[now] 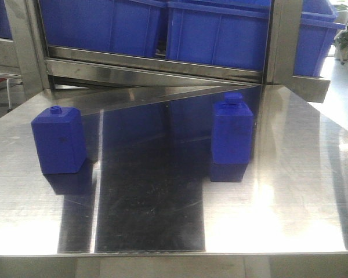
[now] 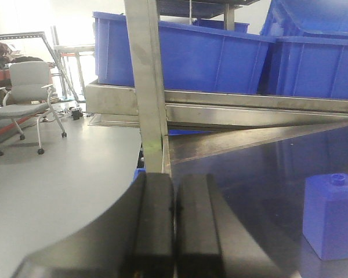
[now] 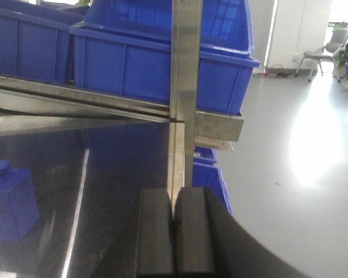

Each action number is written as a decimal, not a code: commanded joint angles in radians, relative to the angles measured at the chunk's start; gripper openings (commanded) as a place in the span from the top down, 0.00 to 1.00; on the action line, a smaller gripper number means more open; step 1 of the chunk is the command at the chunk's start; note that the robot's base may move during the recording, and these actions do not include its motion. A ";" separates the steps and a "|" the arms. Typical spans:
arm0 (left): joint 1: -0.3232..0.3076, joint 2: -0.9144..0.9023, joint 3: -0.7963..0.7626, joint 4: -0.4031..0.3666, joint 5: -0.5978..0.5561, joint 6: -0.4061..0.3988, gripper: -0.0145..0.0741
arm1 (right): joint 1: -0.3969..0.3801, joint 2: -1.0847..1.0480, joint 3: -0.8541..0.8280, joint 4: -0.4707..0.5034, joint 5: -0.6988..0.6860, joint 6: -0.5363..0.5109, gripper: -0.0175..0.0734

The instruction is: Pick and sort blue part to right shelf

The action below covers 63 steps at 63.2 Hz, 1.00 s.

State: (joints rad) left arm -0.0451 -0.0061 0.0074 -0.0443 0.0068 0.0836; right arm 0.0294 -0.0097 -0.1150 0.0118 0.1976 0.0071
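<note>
Two blue block-shaped parts with small round caps stand on the shiny steel table (image 1: 290, 191). One part (image 1: 58, 141) is at the left, the other (image 1: 232, 135) right of centre. The left part also shows in the left wrist view (image 2: 332, 215) and the right part in the right wrist view (image 3: 8, 200). My left gripper (image 2: 174, 208) is shut and empty, left of the left part. My right gripper (image 3: 174, 217) is shut and empty, right of the right part. Neither gripper shows in the front view.
A steel shelf frame with blue bins (image 1: 217, 32) stands behind the table, its posts (image 2: 151, 92) (image 3: 185, 75) straight ahead of each gripper. A blue bin (image 3: 211, 179) sits low by the right post. An office chair (image 2: 26, 98) stands on the floor at the left.
</note>
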 commanded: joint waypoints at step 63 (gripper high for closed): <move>0.001 -0.019 0.024 -0.001 -0.080 -0.008 0.70 | 0.231 0.971 -0.553 -0.036 0.224 0.248 0.46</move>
State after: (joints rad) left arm -0.0451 -0.0061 0.0074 -0.0443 0.0068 0.0836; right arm 0.2444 0.9004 -0.5801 -0.0095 0.4256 0.2073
